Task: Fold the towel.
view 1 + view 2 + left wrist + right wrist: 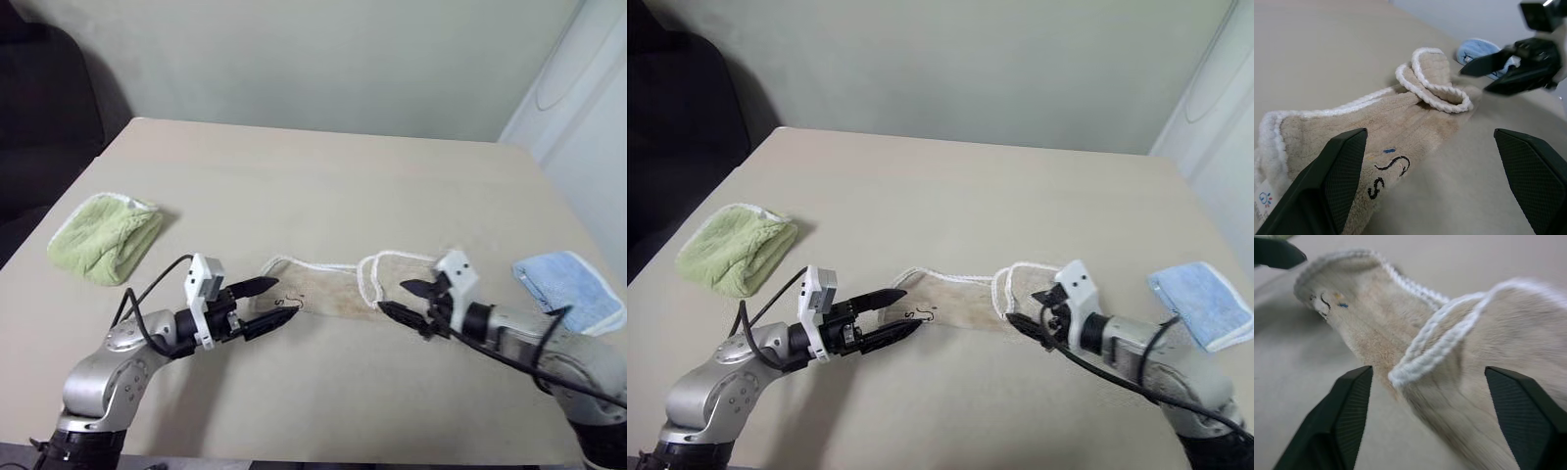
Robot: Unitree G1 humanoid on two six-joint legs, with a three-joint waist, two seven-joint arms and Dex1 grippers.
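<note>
The towel [323, 290] lies on the table as a narrow beige strip with white corded edging. Its right end is curled up into a loop [1432, 83]. Dark embroidery [1388, 171] and a white label sit at its left end. My left gripper [286, 297] is open at that left end, one finger on either side of the towel's edge. My right gripper [392, 296] is open at the curled right end, and the corded edge [1435, 345] lies between its fingers without being pinched.
A folded light green cloth [106, 235] lies at the table's left side. A light blue cloth [570, 289] lies by the right edge, just behind my right arm. The beige table [323, 176] stretches bare toward the far wall.
</note>
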